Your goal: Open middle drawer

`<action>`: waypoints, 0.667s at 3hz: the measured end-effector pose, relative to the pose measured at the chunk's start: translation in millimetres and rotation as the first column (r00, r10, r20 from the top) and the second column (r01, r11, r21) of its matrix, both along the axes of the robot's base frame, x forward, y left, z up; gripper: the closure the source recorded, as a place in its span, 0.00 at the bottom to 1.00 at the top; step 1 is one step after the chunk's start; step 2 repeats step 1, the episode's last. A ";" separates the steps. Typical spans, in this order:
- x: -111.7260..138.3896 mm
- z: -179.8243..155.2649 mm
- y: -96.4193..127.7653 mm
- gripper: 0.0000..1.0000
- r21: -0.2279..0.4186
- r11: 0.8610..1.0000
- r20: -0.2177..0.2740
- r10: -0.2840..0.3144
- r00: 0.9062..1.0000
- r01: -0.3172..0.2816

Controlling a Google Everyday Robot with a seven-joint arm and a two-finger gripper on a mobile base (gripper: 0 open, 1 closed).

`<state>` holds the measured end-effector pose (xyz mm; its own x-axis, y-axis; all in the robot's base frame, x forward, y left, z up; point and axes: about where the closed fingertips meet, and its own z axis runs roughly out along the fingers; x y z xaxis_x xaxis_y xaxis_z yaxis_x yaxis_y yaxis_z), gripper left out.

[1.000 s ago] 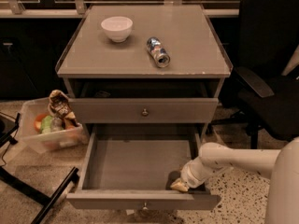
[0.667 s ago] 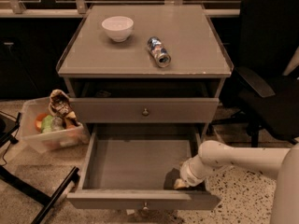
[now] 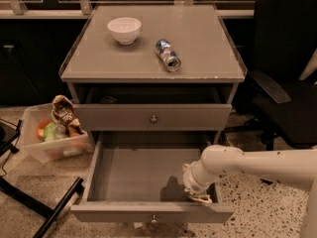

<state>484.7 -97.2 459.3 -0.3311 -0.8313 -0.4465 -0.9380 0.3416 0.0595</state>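
Note:
The top drawer [image 3: 119,118] is the grey-brown front with a small round knob [image 3: 154,118] under the dark top slot; it stands partly open. Below it the middle drawer [image 3: 133,175] is pulled far out, with a plain grey inside and its own knob [image 3: 154,218] on the front. My gripper [image 3: 200,198] is down inside that middle drawer at its front right corner, below and right of the top drawer's knob. My white arm [image 3: 247,165] comes in from the right.
A white bowl [image 3: 124,29] and a can lying on its side [image 3: 168,55] are on the cabinet top. A clear bin with snacks [image 3: 54,133] sits on the floor to the left. A black office chair [image 3: 285,83] stands to the right. Black legs [image 3: 44,209] cross the floor at lower left.
My gripper stays in the middle drawer's front right corner and has shifted only slightly. Both drawers are as before.

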 end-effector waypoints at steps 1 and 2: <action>0.0 0.0 0.0 0.00 0.000 1.000 0.000 0.000 1.000 0.000; 0.0 0.0 0.0 0.00 0.000 1.000 0.000 0.000 1.000 0.000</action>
